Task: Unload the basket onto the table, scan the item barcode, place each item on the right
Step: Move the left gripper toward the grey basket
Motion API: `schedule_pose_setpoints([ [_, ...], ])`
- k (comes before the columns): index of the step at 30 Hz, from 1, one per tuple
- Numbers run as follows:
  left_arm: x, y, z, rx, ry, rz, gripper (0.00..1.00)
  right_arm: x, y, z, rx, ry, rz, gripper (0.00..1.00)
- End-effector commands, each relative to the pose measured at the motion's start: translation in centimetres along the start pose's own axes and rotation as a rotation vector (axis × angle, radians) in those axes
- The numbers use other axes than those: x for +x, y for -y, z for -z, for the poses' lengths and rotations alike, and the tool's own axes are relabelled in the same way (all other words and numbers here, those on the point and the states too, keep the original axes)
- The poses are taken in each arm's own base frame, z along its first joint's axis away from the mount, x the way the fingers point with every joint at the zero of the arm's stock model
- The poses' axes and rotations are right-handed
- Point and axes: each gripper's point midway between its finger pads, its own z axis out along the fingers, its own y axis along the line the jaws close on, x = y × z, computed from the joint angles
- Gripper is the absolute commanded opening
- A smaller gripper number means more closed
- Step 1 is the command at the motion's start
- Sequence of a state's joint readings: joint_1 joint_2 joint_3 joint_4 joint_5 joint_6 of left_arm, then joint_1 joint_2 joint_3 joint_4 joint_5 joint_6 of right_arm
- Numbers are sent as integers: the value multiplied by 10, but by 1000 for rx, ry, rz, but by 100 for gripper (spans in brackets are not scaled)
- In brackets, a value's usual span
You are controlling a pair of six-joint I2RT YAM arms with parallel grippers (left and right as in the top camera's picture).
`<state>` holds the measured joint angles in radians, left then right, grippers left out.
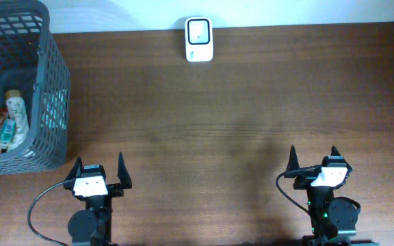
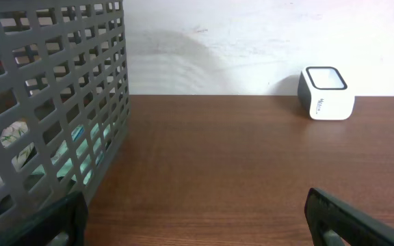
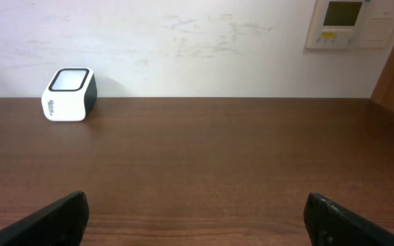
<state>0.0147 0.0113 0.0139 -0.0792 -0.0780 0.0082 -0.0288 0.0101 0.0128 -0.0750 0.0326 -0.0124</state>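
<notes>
1. The table (image 1: 238, 102) is dark brown wood and carries everything I inspect.
2. The grey mesh basket (image 1: 55, 75) stands at the table's far left corner.
3. The left gripper (image 1: 99, 159) sits at the near edge, towards the left. I see its fingers spread fully apart, holding nothing.
4. The right gripper (image 1: 313, 152) sits at the near edge, towards the right. Its fingers are likewise spread wide, with nothing between them.
5. The white scanner (image 1: 198, 39) stands at the far edge, about midway along, well apart from both grippers.
6. The items (image 1: 9, 123), several small packets, lie inside the basket near its front wall. I cannot make out any barcode.
</notes>
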Motion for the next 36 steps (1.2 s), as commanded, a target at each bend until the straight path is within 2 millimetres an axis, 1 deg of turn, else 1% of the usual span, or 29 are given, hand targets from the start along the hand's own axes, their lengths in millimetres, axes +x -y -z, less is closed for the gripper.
schedule_pose_setpoints([
  [1,2,1,0,9,-2,-19,99,3,1,0,3,-5,6,99],
  [17,2,1,0,9,-2,-19,99,3,1,0,3,-5,6,99],
  [19,-8,-3,0,-18,37,-30,99,3,1,0,3,-6,6,99],
  [20,-18,-1,1,-7,80,-27,99,3,1,0,3,-5,6,99],
  [21,-21,0,1,-1,89,-27,99,3,1,0,3,-5,6,99],
  [23,-16,-2,0,-12,69,-28,99,3,1,0,3,-5,6,99],
  [25,-33,14,3,83,141,-25,99,3,1,0,3,-6,6,99],
  [27,-74,34,15,201,317,-39,99,3,1,0,3,-5,6,99],
  [28,-107,47,33,278,471,-62,99,3,1,0,3,-6,6,99],
  [29,-123,51,43,303,546,-75,99,3,1,0,3,-6,6,99],
  [30,-150,50,62,299,687,-87,99,3,1,0,3,-6,6,99],
  [32,-180,44,86,268,828,-90,99,3,1,0,3,-5,6,99],
  [33,-206,36,103,226,902,-78,99,3,1,0,3,-5,6,99],
  [35,-230,30,114,195,935,-67,99,3,1,0,3,-6,6,99],
  [36,-254,28,122,180,949,-79,99,3,1,0,3,-6,6,99],
])
